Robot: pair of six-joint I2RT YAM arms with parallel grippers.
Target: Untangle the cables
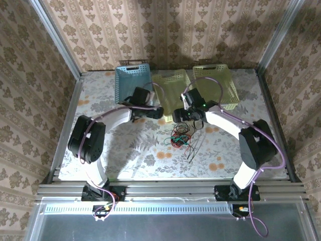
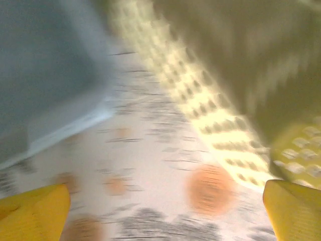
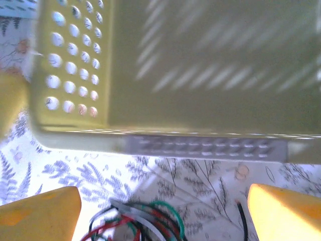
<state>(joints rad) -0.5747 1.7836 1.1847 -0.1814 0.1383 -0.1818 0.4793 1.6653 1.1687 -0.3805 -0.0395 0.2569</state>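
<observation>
A loose tangle of thin red, green and black cables (image 1: pixel 181 138) lies on the floral-patterned tablecloth (image 1: pixel 125 150) near the middle of the table, in front of the baskets and outside all of them. The right gripper (image 3: pixel 164 191) hangs just above the far edge of that tangle, its yellow fingers (image 3: pixel 40 213) spread wide, with the looped wires on the cloth between them, not pinched or lifted. The left gripper (image 2: pixel 165 188) is also fully spread and holds nothing. It sits over bare cloth in the gap between the blue perforated plastic basket (image 1: pixel 131 83) and the middle yellow-green perforated plastic basket (image 1: pixel 170 90), to the left of the cables and apart from them; its wrist view is heavily blurred. A second yellow-green basket (image 1: pixel 218 85) stands further right.
</observation>
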